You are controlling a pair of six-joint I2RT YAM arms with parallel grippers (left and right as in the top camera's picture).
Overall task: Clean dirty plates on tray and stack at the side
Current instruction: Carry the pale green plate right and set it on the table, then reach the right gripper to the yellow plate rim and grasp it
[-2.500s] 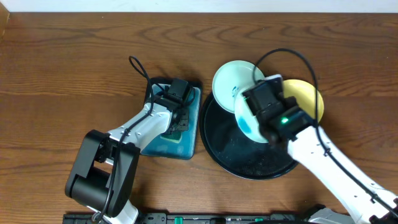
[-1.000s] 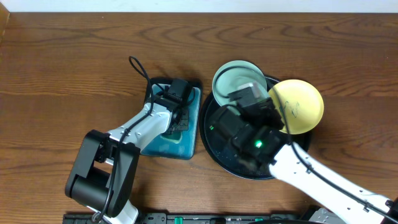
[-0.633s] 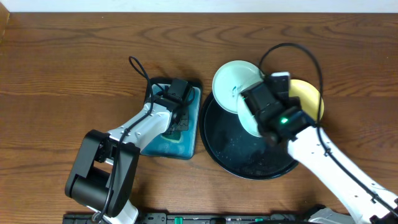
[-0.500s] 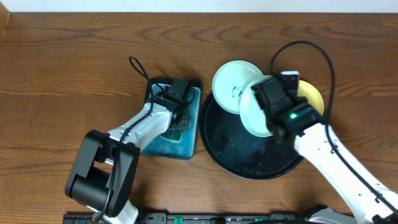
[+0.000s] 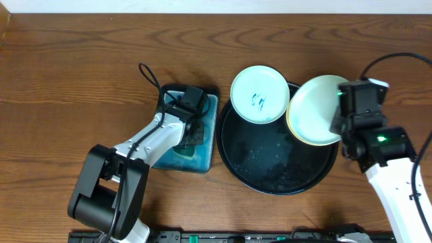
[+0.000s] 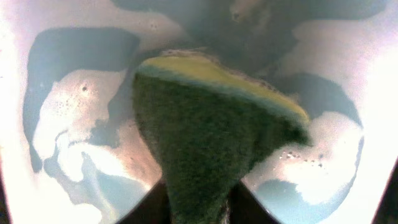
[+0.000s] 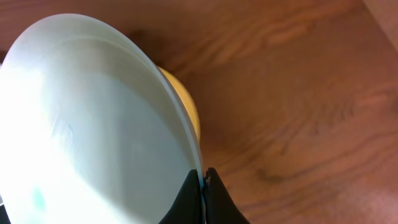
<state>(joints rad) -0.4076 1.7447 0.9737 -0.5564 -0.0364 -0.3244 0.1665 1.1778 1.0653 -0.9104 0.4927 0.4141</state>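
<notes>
The right arm has swung out to the right since half a second ago, carrying the plain mint-blue plate [image 5: 312,111] away from the middle of the black tray [image 5: 270,165] to its upper right edge.

Overhead, the right gripper [image 5: 343,115] holds this plate by its right rim. The plate looks slightly tilted, with its face bare of marks. It overlaps the tray's rim and reaches out over the wooden table [image 5: 81,74]. The other mint-blue plate [image 5: 260,94], with a teal scribble at its centre, lies on the tray's upper left rim, just beside the held one. The left gripper [image 5: 191,120] is down in the rectangular tray of blue water [image 5: 201,160], which sits left of the black tray.

In the left wrist view, a sponge [image 6: 211,143], with a dark green scouring face and a yellow edge, is clamped between the left fingers. It sits low in foamy blue water, well apart from every plate.

In the right wrist view, the two dark fingers [image 7: 211,193] are pinched on the edge of the plain plate, whose pale face fills the left of the picture. The yellow plate [image 7: 188,109] shows as a sliver behind it, against the table. Whether the two plates touch cannot be told.
</notes>
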